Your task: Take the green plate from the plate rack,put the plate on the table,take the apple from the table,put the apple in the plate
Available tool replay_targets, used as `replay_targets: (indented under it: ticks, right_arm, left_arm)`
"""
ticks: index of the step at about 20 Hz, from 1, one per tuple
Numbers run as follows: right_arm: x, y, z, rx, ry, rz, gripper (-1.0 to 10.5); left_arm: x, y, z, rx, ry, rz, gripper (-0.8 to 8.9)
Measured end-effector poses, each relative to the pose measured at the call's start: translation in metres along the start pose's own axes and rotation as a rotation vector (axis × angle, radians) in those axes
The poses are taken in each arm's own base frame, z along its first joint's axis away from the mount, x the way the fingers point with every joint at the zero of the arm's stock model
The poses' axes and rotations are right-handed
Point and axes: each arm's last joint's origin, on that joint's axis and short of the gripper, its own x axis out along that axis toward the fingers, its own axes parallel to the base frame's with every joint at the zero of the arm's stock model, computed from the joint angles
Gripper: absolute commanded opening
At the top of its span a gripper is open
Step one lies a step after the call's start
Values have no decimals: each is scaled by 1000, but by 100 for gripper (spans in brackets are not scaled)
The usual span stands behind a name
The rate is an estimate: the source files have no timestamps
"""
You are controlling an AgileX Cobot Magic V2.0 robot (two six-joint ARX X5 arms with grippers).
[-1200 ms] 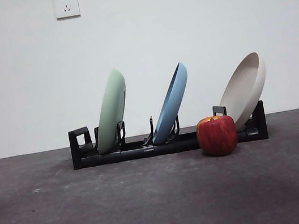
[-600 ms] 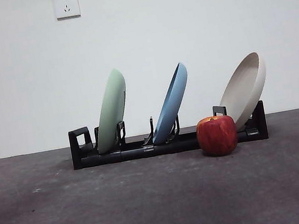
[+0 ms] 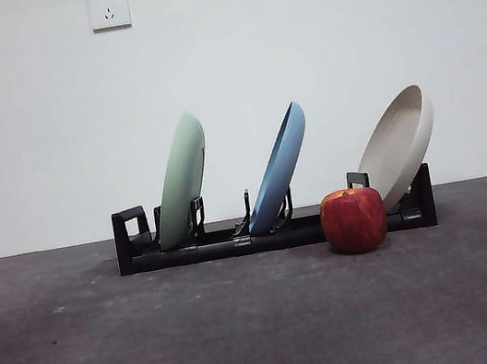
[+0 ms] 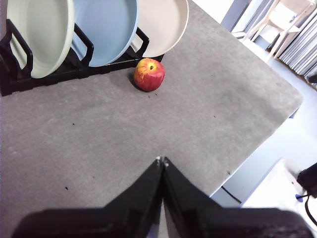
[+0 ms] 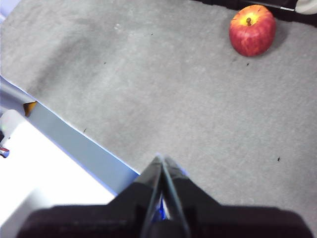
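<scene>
The green plate (image 3: 181,179) stands tilted in the leftmost slot of the black plate rack (image 3: 275,233) on the dark grey table (image 3: 250,330). It also shows in the left wrist view (image 4: 39,34). The red apple (image 3: 354,220) sits on the table just in front of the rack's right part, and shows in both wrist views (image 4: 149,75) (image 5: 252,30). My left gripper (image 4: 161,160) is shut and empty, high above the table, far from the rack. My right gripper (image 5: 161,157) is shut and empty, above the table's edge, far from the apple.
A blue plate (image 3: 278,167) stands in the rack's middle slot and a beige plate (image 3: 398,145) leans at its right end. The table's edge (image 4: 257,144) and floor clutter show beyond it in the wrist views. No arm shows in the front view.
</scene>
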Motion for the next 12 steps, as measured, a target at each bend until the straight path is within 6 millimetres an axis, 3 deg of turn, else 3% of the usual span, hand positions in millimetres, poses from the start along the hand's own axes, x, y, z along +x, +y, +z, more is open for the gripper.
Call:
replay_targets:
  ticks: [1,2,4,5,12]
  right_arm:
    - [0,0,0,-2,-1,-1,43]
    - [0,0,0,-3,-3,-1,144]
    - [0,0,1,-4,-6,-2,487]
    - [0,0,1,-2,-7,-2,635]
    - [0,0,1,13,-9,-2,662]
  left_arm:
    - [0,0,0,4,0,2,9]
    - [0,0,0,7,1,2,84]
    - [0,0,0,6,2,4,467]
    - [0,0,0,6,2,6,591]
    - [0,1,4,35,-31,10,602]
